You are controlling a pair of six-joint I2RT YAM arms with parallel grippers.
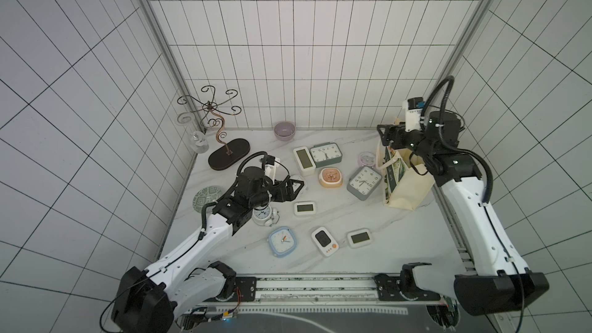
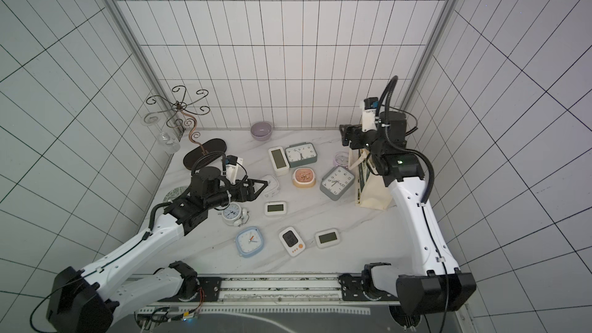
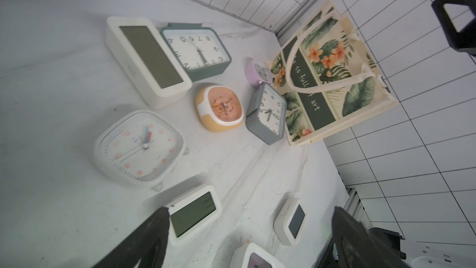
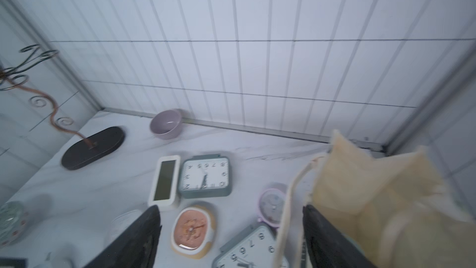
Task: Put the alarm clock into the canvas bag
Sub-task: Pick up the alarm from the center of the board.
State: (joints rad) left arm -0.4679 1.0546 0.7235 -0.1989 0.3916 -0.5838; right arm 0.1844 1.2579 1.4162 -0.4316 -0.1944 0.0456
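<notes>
- Alarm clocks lie scattered on the table. None is gripped and none shows inside the bag, though its depth is hidden. The task looks barely begun: picking, carrying and dropping are all left to do.
- Nearest the base, a blue clock lies flat with bare table around it.
- Left gripper, jaws wide apart and empty, hovers over a white clock in mid-table.
- Further right, a grey clock rests touching the bag's printed side, crowding that approach.
- Bag stands upright at the table's right edge, close to the side wall, mouth upward. The open way in looks to be from above.
- Right gripper hangs at the bag's mouth, jaws apart and empty.
- Farthest back, a bowl and a stand sit by the rear wall, well apart from the bag.
</notes>
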